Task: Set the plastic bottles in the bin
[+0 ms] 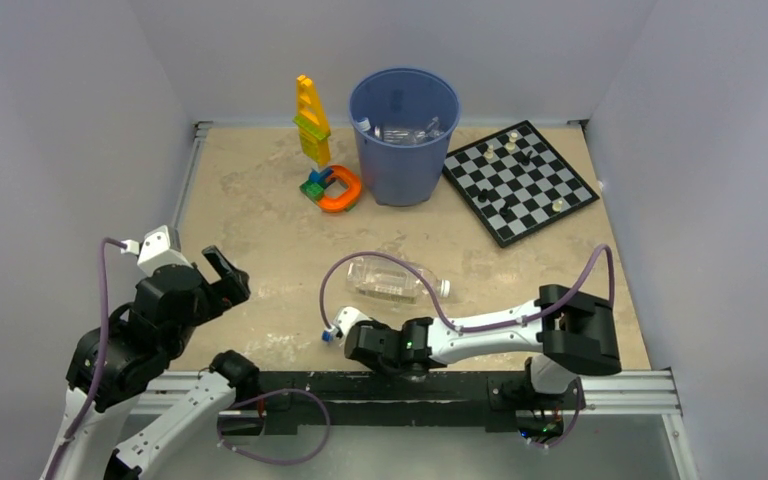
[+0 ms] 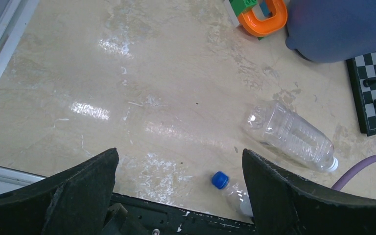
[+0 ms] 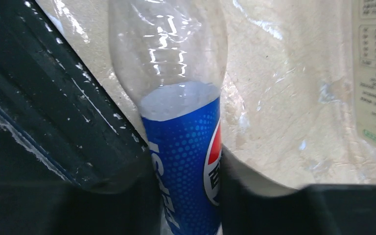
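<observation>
Right claw (image 3: 188, 198) grips a Pepsi bottle (image 3: 183, 147), label unseen from above.

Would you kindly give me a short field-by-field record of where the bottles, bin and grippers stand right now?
left gripper: open, empty, above the table
right gripper: shut on Pepsi bottle at the near edge
clear bottle: lying on the table, untouched
bin: upright at the back, bottles inside
chessboard: right of the bin
</observation>
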Controlling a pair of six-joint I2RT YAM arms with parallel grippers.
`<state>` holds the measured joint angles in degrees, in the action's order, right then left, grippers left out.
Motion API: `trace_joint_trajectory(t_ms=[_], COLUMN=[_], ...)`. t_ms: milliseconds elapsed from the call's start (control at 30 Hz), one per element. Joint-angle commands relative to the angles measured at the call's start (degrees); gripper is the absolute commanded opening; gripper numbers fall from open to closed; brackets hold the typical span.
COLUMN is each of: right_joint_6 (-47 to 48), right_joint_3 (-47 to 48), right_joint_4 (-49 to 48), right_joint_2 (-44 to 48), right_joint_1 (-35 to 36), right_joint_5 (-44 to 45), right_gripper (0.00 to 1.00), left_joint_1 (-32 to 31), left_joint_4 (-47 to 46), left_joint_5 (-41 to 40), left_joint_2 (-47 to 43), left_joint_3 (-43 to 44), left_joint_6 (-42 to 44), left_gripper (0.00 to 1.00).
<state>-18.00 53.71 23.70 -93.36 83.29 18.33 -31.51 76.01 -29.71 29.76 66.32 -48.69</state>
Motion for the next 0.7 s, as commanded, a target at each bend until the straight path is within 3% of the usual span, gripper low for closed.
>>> trace_joint_trajectory(t_ms=[0,67,233,467,667], right_joint_6=[-1.13,-0.98,0.6,3.89,7.4], right_joint_3=[1.29,3.04,10.71,21.76,37.28], right_joint_4=[-1.15,0.78,6.12,-6.22,-16.25], right_joint_2=[3.56,5.48,14.29,30.09,20.57], right_joint_1=[0.06,0.06,-0.7,-27.52,-42.05], right_joint_5=[2.97,3.47,10.27,3.22,7.8], right_gripper=[0.26,0.18,0.17,0.22,0.23], left_joint_1=[0.24,0.23,0.28,0.3,0.29], left_joint_4=[-1.2,-1.36,-2.1,-3.77,-6.28], left_joint_5=[-0.93,-0.72,-1.36,1.6,5.75], left_joint_2=[0.54,1.24,1.39,2.48,4.41], left_joint_3=[-0.01,-0.01,-1.38,-4.32,-6.04], left_joint_6=[-0.56,-0.55,-2.95,-3.44,-3.03], left_gripper=[1.0,1.0,1.0,1.0,1.0])
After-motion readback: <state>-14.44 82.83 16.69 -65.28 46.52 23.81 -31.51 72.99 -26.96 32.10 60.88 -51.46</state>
